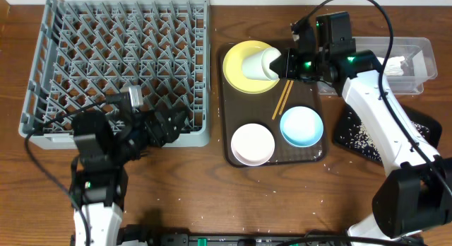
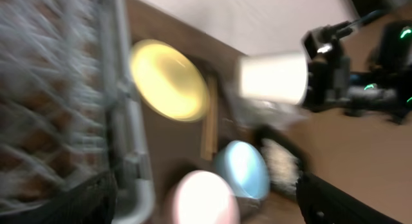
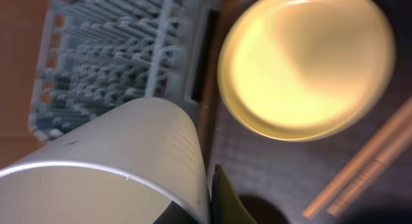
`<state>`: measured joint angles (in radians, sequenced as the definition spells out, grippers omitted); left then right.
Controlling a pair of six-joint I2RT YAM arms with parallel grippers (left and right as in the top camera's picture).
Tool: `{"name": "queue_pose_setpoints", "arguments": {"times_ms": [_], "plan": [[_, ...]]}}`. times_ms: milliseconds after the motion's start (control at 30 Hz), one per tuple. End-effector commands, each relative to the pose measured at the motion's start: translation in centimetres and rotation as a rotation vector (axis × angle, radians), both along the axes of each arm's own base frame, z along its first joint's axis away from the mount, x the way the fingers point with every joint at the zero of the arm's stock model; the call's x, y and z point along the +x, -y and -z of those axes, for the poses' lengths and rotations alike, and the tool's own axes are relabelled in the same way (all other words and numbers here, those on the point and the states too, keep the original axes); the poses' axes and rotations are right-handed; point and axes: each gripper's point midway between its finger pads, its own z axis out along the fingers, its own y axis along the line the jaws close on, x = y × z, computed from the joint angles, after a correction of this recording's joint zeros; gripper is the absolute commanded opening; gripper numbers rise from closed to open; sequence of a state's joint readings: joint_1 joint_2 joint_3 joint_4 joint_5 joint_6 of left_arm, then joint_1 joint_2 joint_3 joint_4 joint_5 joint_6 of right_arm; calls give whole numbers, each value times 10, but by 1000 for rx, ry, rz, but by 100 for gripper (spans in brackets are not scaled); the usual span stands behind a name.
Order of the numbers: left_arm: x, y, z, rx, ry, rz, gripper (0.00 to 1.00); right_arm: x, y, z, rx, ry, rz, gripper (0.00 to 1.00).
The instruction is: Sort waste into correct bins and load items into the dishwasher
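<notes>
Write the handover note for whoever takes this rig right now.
Left pincer: open, empty, by the front corner of the rack.
Right pincer: shut on the white cup, held on its side over the yellow plate.
On the brown tray: plate, chopsticks, white bowl, blue bowl.
Done: paper wrapper in the clear tub; rice scraps on the black tray.
To do: all dishes; nothing sits in the rack yet.
</notes>
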<state>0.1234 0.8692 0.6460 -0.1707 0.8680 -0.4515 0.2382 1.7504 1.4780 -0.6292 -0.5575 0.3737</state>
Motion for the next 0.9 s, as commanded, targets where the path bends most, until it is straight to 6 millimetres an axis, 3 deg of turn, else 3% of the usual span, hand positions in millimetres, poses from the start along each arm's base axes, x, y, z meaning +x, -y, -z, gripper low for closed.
{"name": "queue_pose_setpoints", "arguments": {"times_ms": [0, 133, 300, 533, 867], "plan": [[-6, 21, 5, -391, -388, 29, 90, -9, -22, -13, 115, 1, -108, 1], [3, 20, 28, -535, -633, -57, 90, -14, -37, -12, 177, 3, -175, 1], [6, 23, 42, -558, -703, -38, 90, -24, -63, -14, 350, 1, -346, 1], [7, 39, 2, -527, -434, 276, 90, -32, -88, -9, 534, 17, -544, 1], [9, 40, 11, -550, -475, 312, 90, -39, -107, -20, 562, 74, -612, 1]]}}
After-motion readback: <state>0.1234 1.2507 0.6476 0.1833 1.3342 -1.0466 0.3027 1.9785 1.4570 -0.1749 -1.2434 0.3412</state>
